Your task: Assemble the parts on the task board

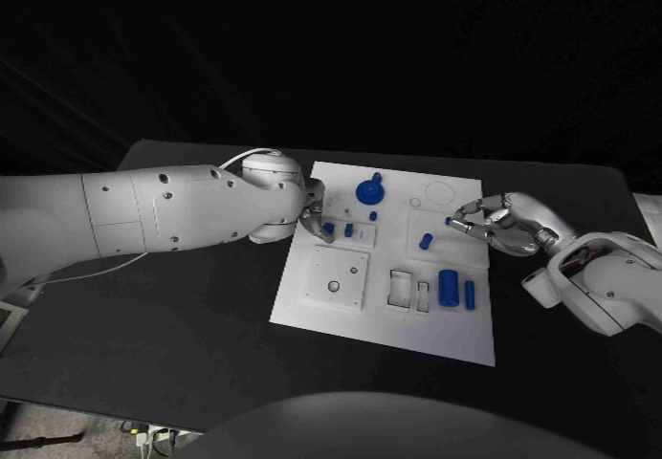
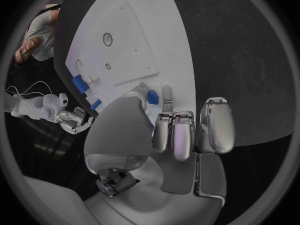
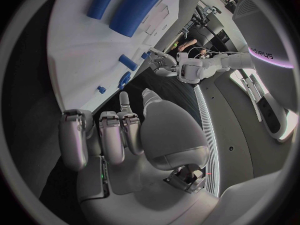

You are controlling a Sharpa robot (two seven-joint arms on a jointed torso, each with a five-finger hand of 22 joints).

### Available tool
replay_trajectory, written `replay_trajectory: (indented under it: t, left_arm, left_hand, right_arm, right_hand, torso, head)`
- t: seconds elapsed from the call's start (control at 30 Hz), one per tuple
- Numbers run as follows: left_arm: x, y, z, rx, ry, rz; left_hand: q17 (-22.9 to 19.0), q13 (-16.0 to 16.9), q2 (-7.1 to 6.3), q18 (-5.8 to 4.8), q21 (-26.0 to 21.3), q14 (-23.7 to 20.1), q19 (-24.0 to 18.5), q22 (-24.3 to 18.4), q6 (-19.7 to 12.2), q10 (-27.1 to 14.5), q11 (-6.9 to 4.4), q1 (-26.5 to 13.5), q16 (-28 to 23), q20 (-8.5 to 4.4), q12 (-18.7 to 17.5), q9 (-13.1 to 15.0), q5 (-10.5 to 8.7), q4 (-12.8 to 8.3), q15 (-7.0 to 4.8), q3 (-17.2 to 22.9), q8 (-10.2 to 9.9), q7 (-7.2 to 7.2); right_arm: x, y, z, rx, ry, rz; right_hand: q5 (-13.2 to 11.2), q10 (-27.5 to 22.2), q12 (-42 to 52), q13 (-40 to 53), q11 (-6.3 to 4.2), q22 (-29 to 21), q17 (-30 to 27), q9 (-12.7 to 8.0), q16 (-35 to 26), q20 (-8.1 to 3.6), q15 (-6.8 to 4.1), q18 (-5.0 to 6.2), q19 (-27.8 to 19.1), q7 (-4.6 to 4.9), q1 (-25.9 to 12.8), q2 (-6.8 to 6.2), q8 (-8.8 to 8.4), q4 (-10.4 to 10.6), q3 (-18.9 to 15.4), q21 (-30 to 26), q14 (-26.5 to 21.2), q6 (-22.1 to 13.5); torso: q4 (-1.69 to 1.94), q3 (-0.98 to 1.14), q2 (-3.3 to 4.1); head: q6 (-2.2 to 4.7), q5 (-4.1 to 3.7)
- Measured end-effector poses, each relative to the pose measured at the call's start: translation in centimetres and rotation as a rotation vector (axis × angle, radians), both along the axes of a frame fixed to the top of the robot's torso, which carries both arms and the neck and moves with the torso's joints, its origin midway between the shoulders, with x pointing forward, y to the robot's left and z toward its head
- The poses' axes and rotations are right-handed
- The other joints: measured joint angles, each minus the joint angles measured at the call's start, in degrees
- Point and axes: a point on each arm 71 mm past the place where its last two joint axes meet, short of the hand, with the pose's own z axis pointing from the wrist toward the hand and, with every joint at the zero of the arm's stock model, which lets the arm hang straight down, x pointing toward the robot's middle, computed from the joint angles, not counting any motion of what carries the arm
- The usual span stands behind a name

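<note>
The task board [image 1: 393, 325], a white rectangular plate, lies slightly askew in the middle of the black worktop [image 1: 165, 363], with raised square panels and shallow cut-outs across its face. Blue parts are scattered over it: a round knob-like piece [image 1: 370, 192] near the far edge, a fat cylinder [image 1: 449, 288] and a slimmer peg [image 1: 471, 295] side by side toward the right edge, a short peg [image 1: 427, 241] near the middle, and a small block [image 1: 349, 230] on the left half. One square panel [image 1: 338, 277] at the board's left side shows two small holes. The left robot hand [image 1: 312, 218] hovers over the board's left edge, and there it is: a small blue part [image 2: 152, 98] on the board below its fingertips [image 2: 166, 96], the other fingers curled alongside. The right robot hand [image 1: 496, 225] sits over the board's right edge, fingers curled inward; the right wrist view shows them folded against the palm, nothing between them.
</note>
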Motion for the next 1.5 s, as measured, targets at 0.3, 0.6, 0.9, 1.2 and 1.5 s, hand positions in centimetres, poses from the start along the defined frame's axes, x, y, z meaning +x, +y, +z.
replay_trajectory:
  t: [0.3,0.6,0.9,1.2,1.5]
  left_arm:
    - [0.0,0.0,0.0,-0.02,0.005,0.016]
    - [-0.1,0.2,0.1,-0.03,0.003,0.023]
    - [-1.4,3.6,0.9,-0.038,0.002,0.05]
    - [-2.2,6.4,3.1,-0.101,0.001,0.082]
    - [-2.5,7.4,3.3,-0.239,0.028,0.118]
  left_hand:
    - [0.0,0.0,0.28,0.0,-0.7,0.0,-0.4,0.0,0.2,0.1,0.33,2.4,0.0,0.41,-1.0,-2.6,5.11,-0.1,0.4,1.6,-2.3,0.23]
    - [0.0,0.0,-0.76,0.62,-1.0,-0.2,-0.7,0.0,-1.0,0.1,0.74,4.1,0.0,0.68,-1.3,-3.8,5.27,-0.4,0.6,2.0,-2.9,1.18]
    - [0.0,0.0,-2.83,0.9,-2.9,0.0,-1.9,0.0,-9.7,-0.1,1.36,4.3,0.0,1.43,-3.6,-4.7,-3.98,0.1,1.24,-0.1,-2.1,2.05]
    - [0.0,0.0,-3.13,0.91,-2.9,-0.1,-2.6,0.0,-12.4,0.0,2.48,8.9,0.0,2.14,-4.3,-7.1,-4.19,0.1,2.36,-0.1,-2.1,2.99]
    - [0.0,0.0,-1.6,0.91,-0.8,-0.1,-2.2,0.0,-8.7,0.1,3.41,10.1,0.0,3.14,-4.1,-12.6,1.93,0.3,3.16,1.8,-2.1,4.04]
  right_arm:
    - [0.0,0.0,0.0,0.0,0.001,0.0]
    - [0.0,0.0,0.0,0.0,0.0,0.0]
    - [-0.1,1.0,1.5,0.002,-0.047,0.03]
    - [1.2,4.5,5.7,-0.032,-0.169,0.132]
    - [2.5,10.6,7.0,-0.134,-0.239,0.289]
  right_hand:
    - [0.1,0.0,0.0,0.0,0.0,0.0,0.0,0.0,0.0,0.0,0.0,0.0,0.0,0.0,0.2,-0.24,0.0,-0.2,0.2,0.0,0.0,0.0]
    - [0.2,0.0,0.0,0.0,0.0,0.0,0.0,-0.1,0.0,0.0,0.0,0.0,0.0,0.0,0.7,-0.26,0.0,-0.2,0.2,0.0,0.0,0.0]
    - [0.4,0.0,0.0,0.0,0.0,0.0,0.0,-1.5,0.0,0.0,0.0,0.0,0.0,0.05,4.3,-2.24,-0.57,-2.5,0.7,1.3,0.0,-0.8]
    - [4.3,0.0,0.1,0.1,0.01,0.0,0.0,-6.3,0.0,0.0,0.0,0.0,0.0,0.93,10.7,-3.77,-4.14,-7.0,4.8,3.5,0.0,-0.9]
    - [-4.0,0.0,0.1,0.0,0.01,0.0,0.0,-10.6,0.0,0.0,0.0,0.0,0.0,0.19,12.2,-5.24,-6.45,-8.3,6.3,5.0,0.0,1.7]
  torso:
    - [-0.01,0.01,-0.02]
    - [-0.04,-0.01,-0.02]
    - [-0.04,-0.08,-0.06]
    - [0.42,-0.28,-0.22]
    - [1.51,-0.83,-0.46]
  head:
    - [0.0,0.0]
    - [0.0,0.01]
    - [0.0,0.41]
    - [0.0,0.66]
    - [0.0,-0.16]
